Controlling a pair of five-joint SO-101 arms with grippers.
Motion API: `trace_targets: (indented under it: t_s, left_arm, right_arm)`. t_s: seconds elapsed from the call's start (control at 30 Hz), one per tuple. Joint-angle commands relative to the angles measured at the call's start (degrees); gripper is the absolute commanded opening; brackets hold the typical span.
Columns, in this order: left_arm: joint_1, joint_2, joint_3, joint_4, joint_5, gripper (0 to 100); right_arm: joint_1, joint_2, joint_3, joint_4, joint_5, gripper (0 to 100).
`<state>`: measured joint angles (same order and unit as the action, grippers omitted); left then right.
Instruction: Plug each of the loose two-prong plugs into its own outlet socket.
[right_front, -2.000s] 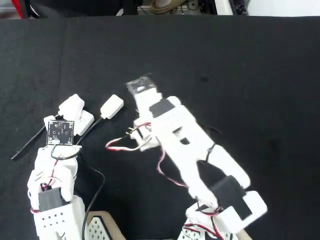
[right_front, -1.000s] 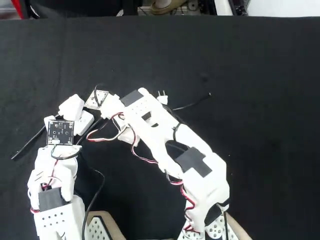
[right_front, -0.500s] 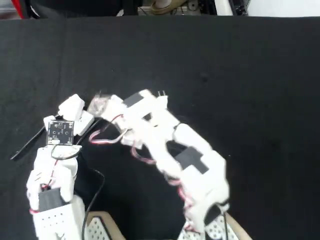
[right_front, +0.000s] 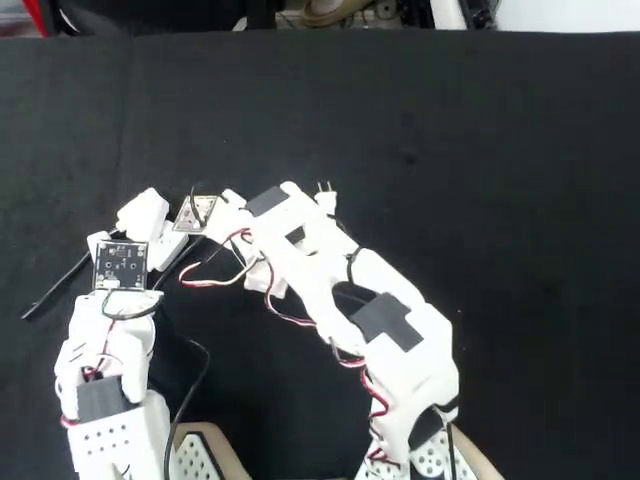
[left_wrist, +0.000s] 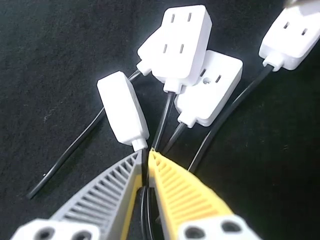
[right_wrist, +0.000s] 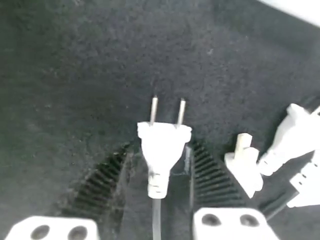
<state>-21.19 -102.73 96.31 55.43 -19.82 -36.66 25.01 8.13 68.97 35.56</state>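
My right gripper (right_wrist: 161, 148) is closing on a white two-prong plug (right_wrist: 162, 137) whose prongs point away from the wrist. From above, that plug (right_front: 323, 192) is hidden under the right arm, right of the outlet cluster (right_front: 145, 215). My left gripper (left_wrist: 145, 156) is shut on a black cable (left_wrist: 145, 175) just below a white outlet lying on its side (left_wrist: 122, 107). Beyond it lie a double outlet (left_wrist: 175, 42), a single outlet (left_wrist: 210, 87) and another outlet (left_wrist: 292, 32). Two loose white plugs (right_wrist: 242, 162) (right_wrist: 290, 132) lie on the cloth beside my right gripper.
Everything rests on a black cloth (right_front: 480, 150). Black cables trail from the outlets toward the left arm (right_front: 105, 340) and the table's left front. The right arm (right_front: 380, 320) arches across the middle, with red and white wires hanging from it.
The right arm swung left toward the outlets and down onto the plug, and another plug's prongs now show at its far end. In the last half second it moved down and a little sideways. The left arm stayed put.
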Motion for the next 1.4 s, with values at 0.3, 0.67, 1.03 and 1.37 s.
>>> trace_targets:
  t_s: [0.3,0.67,1.03,1.37]
  left_arm:
    - [-0.4,-0.4,1.1,0.7,0.4,4]
    - [-0.4,-0.4,1.1,0.7,0.4,4]
    - [-0.4,-0.4,1.1,0.7,0.4,4]
    - [0.1,-1.0,0.7,10.5,0.1,4]
  right_arm:
    - [2.9,-24.9,2.1,20.7,3.7,8.7]
    - [12.8,-36.2,26.6,1.7,14.7,8.1]
    - [12.9,-36.6,42.4,-22.1,-6.2,8.1]
    - [13.2,-36.6,46.0,-28.7,-5.8,8.1]
